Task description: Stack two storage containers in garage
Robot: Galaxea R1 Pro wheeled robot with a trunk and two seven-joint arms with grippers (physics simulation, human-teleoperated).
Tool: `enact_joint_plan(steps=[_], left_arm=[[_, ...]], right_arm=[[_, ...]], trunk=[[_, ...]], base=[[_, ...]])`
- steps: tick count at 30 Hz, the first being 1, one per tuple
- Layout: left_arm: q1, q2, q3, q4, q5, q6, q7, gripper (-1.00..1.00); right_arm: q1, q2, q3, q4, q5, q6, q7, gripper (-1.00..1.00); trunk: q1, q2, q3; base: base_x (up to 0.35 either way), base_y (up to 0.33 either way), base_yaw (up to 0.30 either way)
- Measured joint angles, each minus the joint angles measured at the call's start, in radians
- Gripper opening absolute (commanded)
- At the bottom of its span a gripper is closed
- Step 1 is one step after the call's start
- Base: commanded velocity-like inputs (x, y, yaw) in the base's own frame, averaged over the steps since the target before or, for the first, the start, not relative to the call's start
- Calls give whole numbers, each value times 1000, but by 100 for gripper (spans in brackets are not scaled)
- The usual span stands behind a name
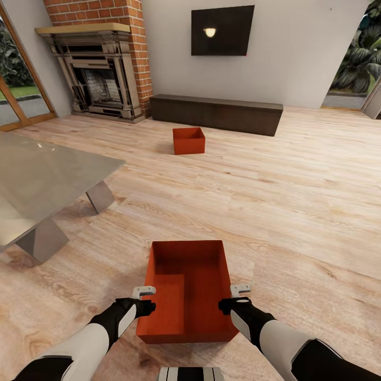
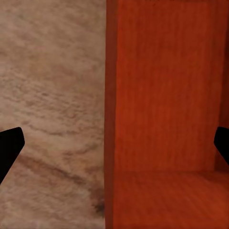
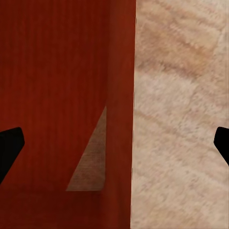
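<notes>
I am in the living room with its light wood planks (image 1: 296, 201). One orange-red storage container (image 1: 188, 288) sits open-topped on the planks just in front of me. My left gripper (image 1: 145, 299) stands open astride its left wall (image 2: 110, 119), one finger inside and one outside. My right gripper (image 1: 237, 297) stands open astride its right wall (image 3: 121, 95) in the same way. The second storage container (image 1: 189, 140) rests farther off, before the low dark bench. The garage and its floor are out of view.
A glass table (image 1: 47, 180) on angled metal legs stands close at the left. A brick fireplace (image 1: 100, 74) is at the back left, and a low dark bench (image 1: 217, 114) runs under the wall TV (image 1: 222, 30). Open plank floor spreads to the right.
</notes>
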Motion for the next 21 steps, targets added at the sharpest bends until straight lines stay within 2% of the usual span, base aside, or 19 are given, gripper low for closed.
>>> enact_joint_plan(steps=[19,20,21], left_arm=[[0,-1,2,7,3,1,1,100],[0,-1,2,7,3,2,1,-100],[0,-1,2,7,3,2,1,-100]], right_arm=[[0,0,0,11,-1,0,-1,100],[0,0,0,11,-1,0,-1,-100],[0,0,0,11,-1,0,-1,-100]], trunk=[[0,0,0],[0,0,0],[0,0,0]], base=[[0,0,0],[0,0,0],[0,0,0]])
